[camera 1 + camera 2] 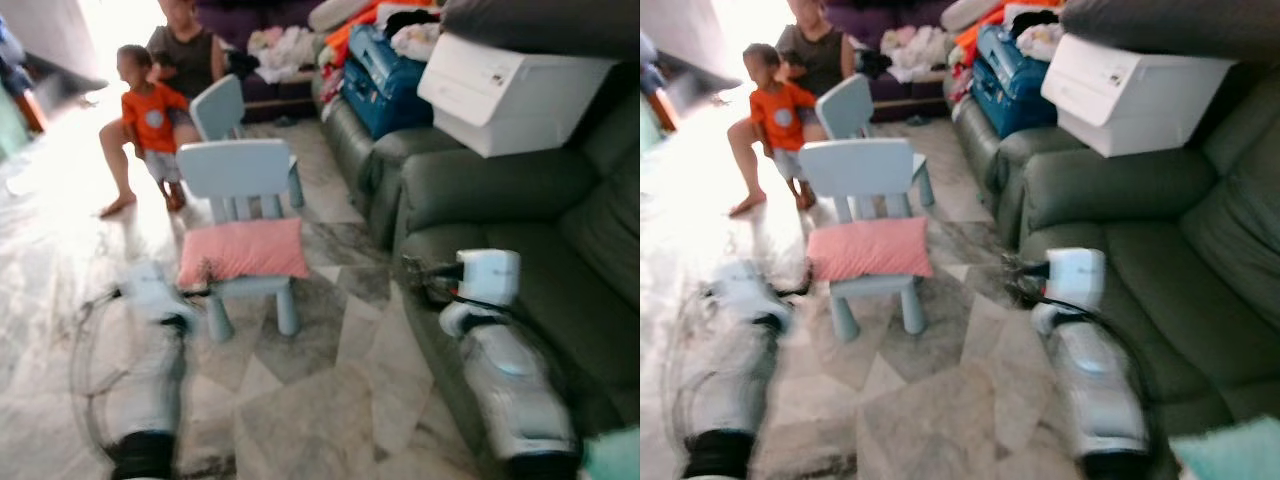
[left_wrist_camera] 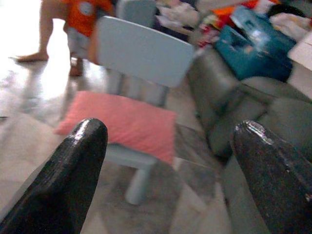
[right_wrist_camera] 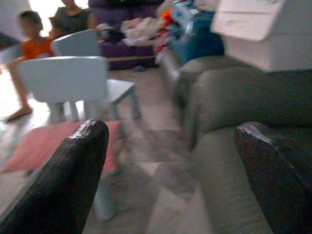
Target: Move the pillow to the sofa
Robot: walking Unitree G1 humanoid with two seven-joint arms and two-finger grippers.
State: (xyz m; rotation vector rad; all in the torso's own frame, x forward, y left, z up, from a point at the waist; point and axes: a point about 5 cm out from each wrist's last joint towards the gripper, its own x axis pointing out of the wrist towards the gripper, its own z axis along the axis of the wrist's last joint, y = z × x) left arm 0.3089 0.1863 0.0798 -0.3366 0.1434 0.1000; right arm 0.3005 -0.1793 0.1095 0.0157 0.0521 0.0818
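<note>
Nearest the viewer, the two silver arms reach forward over the marble floor [image 1: 330, 400]. The left hand [image 2: 168, 180] is spread, its two black fingers [image 2: 63, 180] wide apart with nothing between them, pointing toward the chair ahead. The right hand [image 3: 170, 180] is likewise spread and holds nothing; its arm hangs over the front edge of the dark green sofa [image 1: 560, 250], which runs along the robot's right. Just beyond the left hand stands a small pale-blue chair [image 1: 235, 170] with the pink pillow [image 1: 243, 250] lying flat across its seat, overhanging the seat at both ends; pillow and sofa are apart, separated by a strip of floor. A second pale-blue chair [image 1: 220, 105] stands directly behind the first. On the sofa's farther part rests a white storage box [image 1: 505, 85], with a blue bag [image 1: 385, 75] and heaped clothes [image 1: 400, 25] beyond it. Farthest back, a child in an orange shirt [image 1: 150, 115] stands beside a seated person [image 1: 185, 50] near a purple couch [image 1: 255, 25].
</note>
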